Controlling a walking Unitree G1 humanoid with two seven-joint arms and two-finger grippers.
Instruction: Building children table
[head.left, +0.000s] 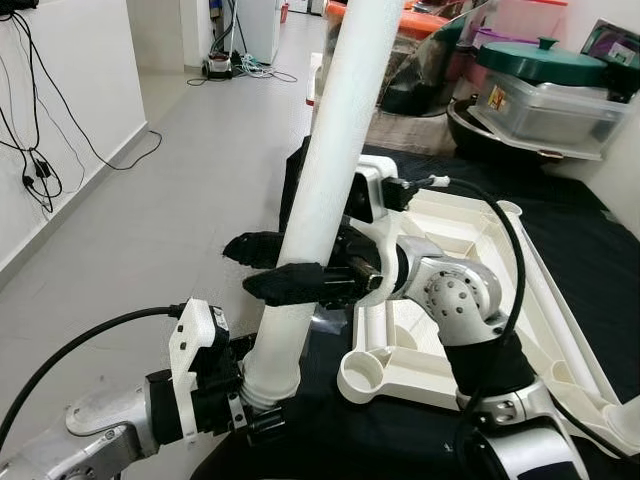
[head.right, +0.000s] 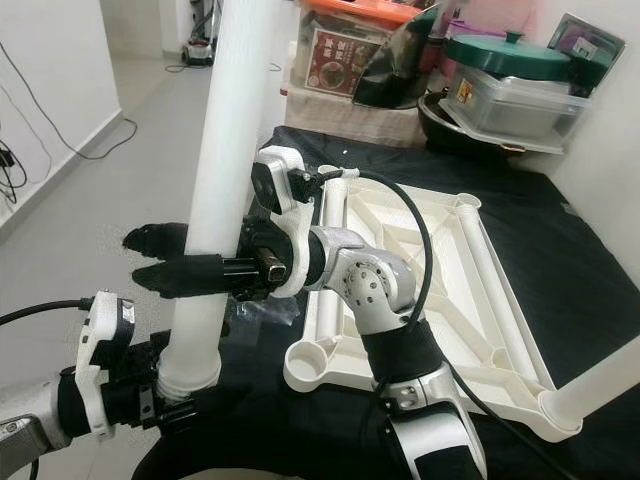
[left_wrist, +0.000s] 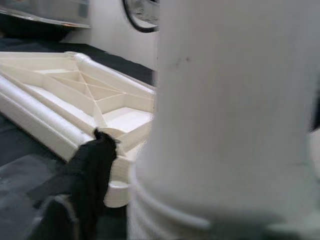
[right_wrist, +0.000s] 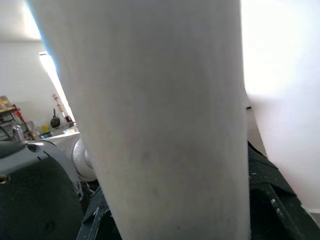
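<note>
One white table leg (head.left: 335, 150) is held near-upright, clamped mid-shaft by the right gripper (head.left: 275, 268) and gripped at its threaded end by the left gripper (head.left: 255, 405). It is not yet seated in the empty corner socket (head.left: 372, 372) of the inverted tabletop (head.right: 440, 260); one leg (head.right: 600, 385) appears fitted already.

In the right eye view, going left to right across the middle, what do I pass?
White wall → grey floor → table leg held by the right end effector → upside-down white tabletop → black cloth.
</note>
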